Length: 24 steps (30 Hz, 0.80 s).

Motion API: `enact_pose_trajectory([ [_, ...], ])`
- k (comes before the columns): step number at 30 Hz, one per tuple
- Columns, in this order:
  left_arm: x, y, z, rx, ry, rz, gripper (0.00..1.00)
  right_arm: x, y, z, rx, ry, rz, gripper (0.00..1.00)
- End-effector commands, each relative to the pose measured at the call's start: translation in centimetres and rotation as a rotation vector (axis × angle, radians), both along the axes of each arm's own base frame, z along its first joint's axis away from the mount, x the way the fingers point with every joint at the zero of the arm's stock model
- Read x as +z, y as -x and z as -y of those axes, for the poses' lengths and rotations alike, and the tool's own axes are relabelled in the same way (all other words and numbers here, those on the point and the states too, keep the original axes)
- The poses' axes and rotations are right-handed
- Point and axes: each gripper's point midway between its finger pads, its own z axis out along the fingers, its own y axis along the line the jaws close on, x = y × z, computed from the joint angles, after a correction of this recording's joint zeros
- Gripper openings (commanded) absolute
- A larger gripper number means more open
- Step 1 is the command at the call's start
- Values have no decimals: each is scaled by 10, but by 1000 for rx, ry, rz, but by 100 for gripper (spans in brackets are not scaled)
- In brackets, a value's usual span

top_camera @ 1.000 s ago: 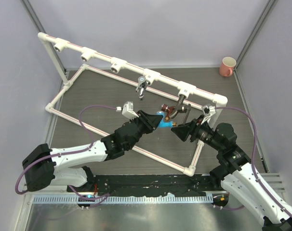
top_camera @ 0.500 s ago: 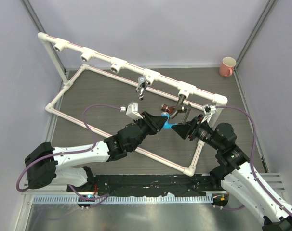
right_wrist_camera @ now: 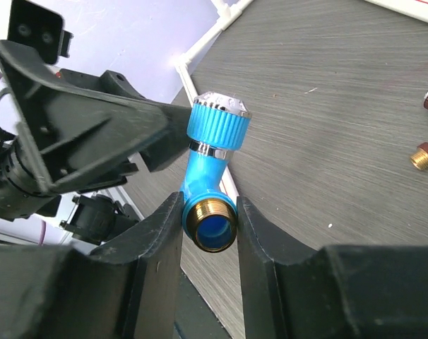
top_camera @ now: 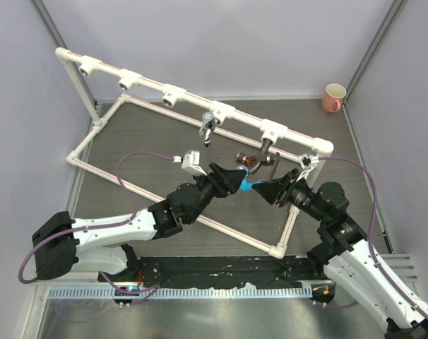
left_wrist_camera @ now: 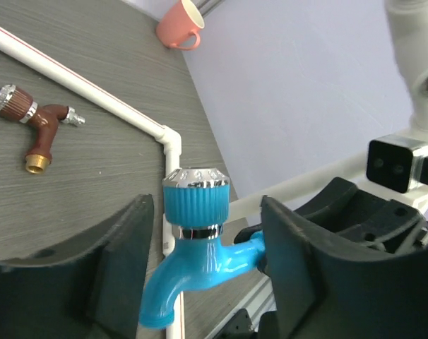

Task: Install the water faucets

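Blue: clamping the faucet (right_wrist_camera: pixel 212 166) by its brass thread in the right pincer (right_wrist_camera: pixel 210 220), above the worktop's (top_camera: pixel 150 134) middle, left pincer (left_wrist_camera: pixel 205 233) spread apart around it, probably for a handover.

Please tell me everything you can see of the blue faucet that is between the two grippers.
The blue faucet looks like glossy bright blue plastic, with a ribbed round handle under a shiny silver cap, a curved spout and a brass-coloured threaded inlet. It is held above the dark table. The right gripper clamps its jaws on the threaded end. The open jaws of the left gripper flank the handle without clearly touching it.
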Motion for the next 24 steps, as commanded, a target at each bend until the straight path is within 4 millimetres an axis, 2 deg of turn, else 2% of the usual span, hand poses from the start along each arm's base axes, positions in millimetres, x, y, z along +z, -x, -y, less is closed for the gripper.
enact_pose_trajectory([
  [1,40,-1,-32,49,56,123,75,29,-1,6,-32,-23,89,1],
  [4,34,-1,-55,9,10,142,84,34,0,8,-39,-23,102,1],
  [5,23,0,-61,-13,-19,139,86,34,-1,8,-45,-22,105,1],
  [6,32,4,-69,-43,1,166,87,37,0,9,-43,-25,112,1],
  [7,26,5,-74,-100,-11,180,89,38,1,9,-43,-27,116,1],
  [9,28,13,-77,-190,-19,197,92,40,2,9,-39,-30,123,1],
  [10,23,19,-76,-291,-28,196,93,42,4,9,-35,-33,130,1],
  [13,15,23,-76,-394,-3,176,94,46,5,8,-23,-42,153,1],
  [14,25,33,-73,-464,49,202,94,47,6,7,-15,-43,159,1],
  [16,23,37,-66,-525,76,198,95,51,11,5,10,-51,178,1],
  [18,32,48,-58,-622,113,218,96,55,14,3,31,-61,201,1],
  [19,29,44,-51,-647,117,194,97,56,16,3,39,-66,209,1],
  [21,34,51,-44,-721,153,179,97,63,19,3,49,-82,238,1],
  [24,35,50,-34,-782,205,154,97,69,25,2,71,-95,271,1],
])
